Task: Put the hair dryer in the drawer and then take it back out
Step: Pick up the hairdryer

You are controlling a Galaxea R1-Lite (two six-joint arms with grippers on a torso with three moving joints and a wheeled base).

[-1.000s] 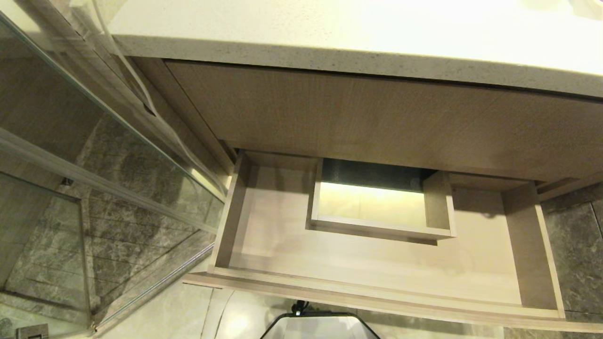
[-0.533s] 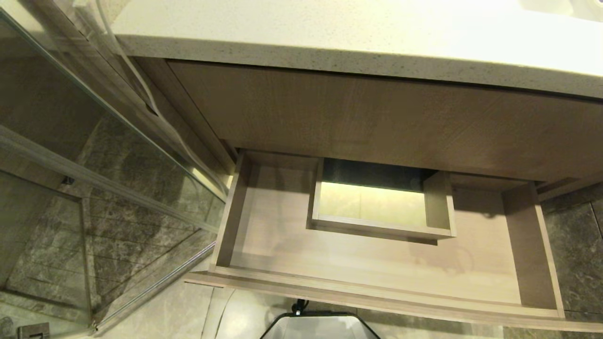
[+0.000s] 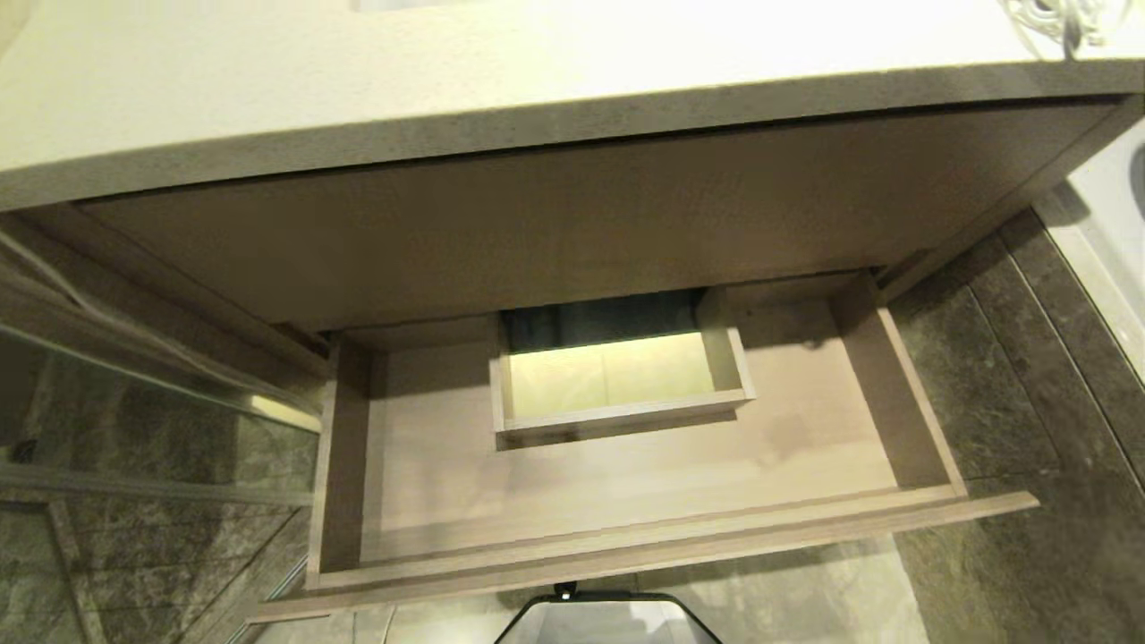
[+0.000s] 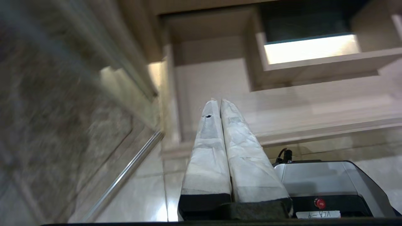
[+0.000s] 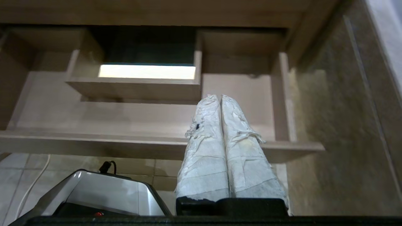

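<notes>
Swinging right, the head view now centres the wide, shallow light-wood drawer (image 3: 626, 483), pulled out and bare, and a coiled white cord (image 3: 1060, 18) shows on the pale speckled countertop (image 3: 447, 80). The hair dryer's body is out of view, probably by that cord, so fetching comes next. Left gripper (image 4: 219, 101) and right gripper (image 5: 219, 96) hang low before the drawer, jaws pressed together, holding nothing.

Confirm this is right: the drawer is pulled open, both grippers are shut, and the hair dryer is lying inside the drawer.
Not quite. The drawer is open and the left gripper and right gripper are shut, but no hair dryer lies inside: the head view shows only bare wood and the boxed cutout.
</notes>
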